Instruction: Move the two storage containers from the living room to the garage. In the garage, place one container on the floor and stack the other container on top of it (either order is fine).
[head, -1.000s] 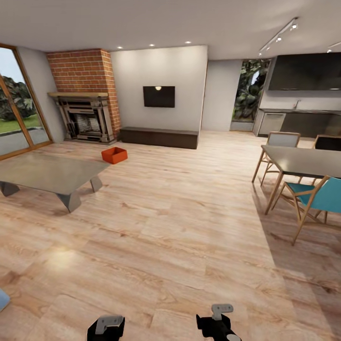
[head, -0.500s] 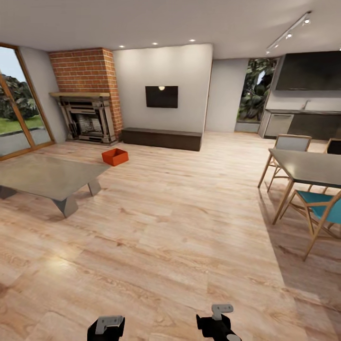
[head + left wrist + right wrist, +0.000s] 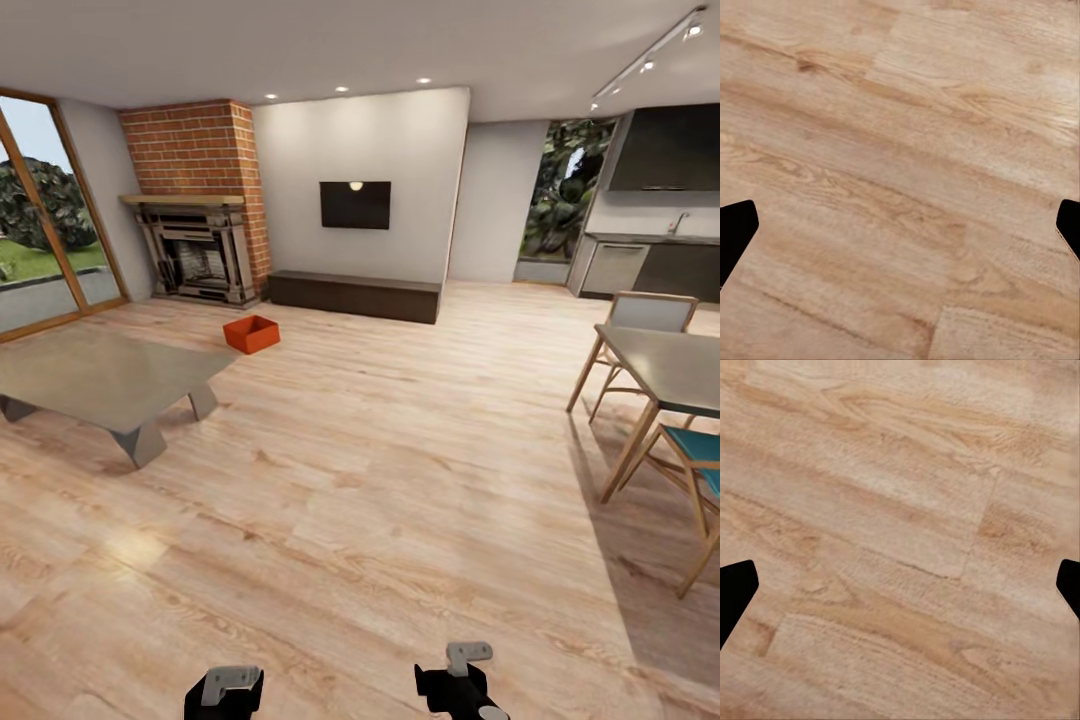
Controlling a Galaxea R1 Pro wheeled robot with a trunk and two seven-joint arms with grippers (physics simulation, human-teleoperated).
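Note:
I am in the living room, on its light wood-plank floor (image 3: 380,470). One orange-red open-top storage container (image 3: 251,334) sits on that floor far ahead to the left, between the low grey table (image 3: 95,375) and the brick fireplace (image 3: 200,200). My left gripper (image 3: 225,690) and right gripper (image 3: 462,685) hang low at the picture's bottom edge, far from the container. In the wrist views the left gripper (image 3: 900,229) and right gripper (image 3: 900,589) stand open over bare planks, holding nothing. The garage is out of view.
A dining table (image 3: 670,370) with wooden chairs (image 3: 700,470) stands at the right. A dark low cabinet (image 3: 355,295) runs under the wall TV (image 3: 355,204). Glass doors (image 3: 45,230) are at the left, a kitchen counter (image 3: 650,265) at the back right.
The whole picture has shifted to the right, so the camera has turned left. The container and furniture stay in place on the floor, and both grippers keep their pose.

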